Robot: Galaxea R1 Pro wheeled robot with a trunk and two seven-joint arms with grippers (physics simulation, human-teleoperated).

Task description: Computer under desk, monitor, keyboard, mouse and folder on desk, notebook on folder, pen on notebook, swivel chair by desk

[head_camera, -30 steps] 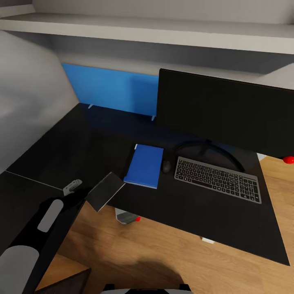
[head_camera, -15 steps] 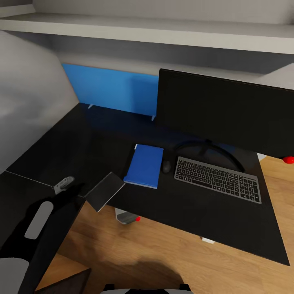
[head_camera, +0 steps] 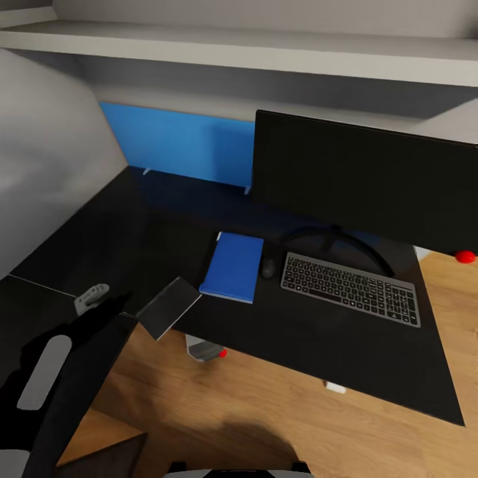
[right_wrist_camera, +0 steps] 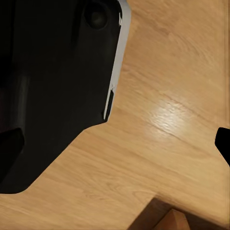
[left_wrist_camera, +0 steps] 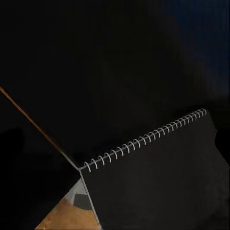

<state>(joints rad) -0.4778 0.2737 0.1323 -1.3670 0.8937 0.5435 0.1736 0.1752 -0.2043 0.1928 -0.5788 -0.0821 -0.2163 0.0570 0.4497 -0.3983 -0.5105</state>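
**Asker:** Black on black down there. Where is your left tool?

**Me:** My left tool [head_camera: 125,311] sits at the table's [head_camera: 133,226] near inner corner, dark against the dark top. I cannot tell whether its jaws are parted or closed.

**Asker:** And the notebook?

**Me:** The notebook [head_camera: 168,307] is right at the tool's tip, tilted, half over the table edge and half over the wood floor [head_camera: 265,398]. My left wrist camera shows its dark cover and white spiral binding [left_wrist_camera: 143,139] close up. I cannot make out whether the tool touches it.

**Asker:** Beyond it?

**Me:** The blue folder [head_camera: 234,267] lies flat just past the notebook, apart from it. The mouse [head_camera: 268,268] is just beside the folder, then the keyboard [head_camera: 350,289], with the monitor [head_camera: 365,179] behind. The computer [head_camera: 204,348] stands under the table.

**Asker:** Your right tool?

**Me:** Two dark fingertips show above the floor; its grip I cannot tell.
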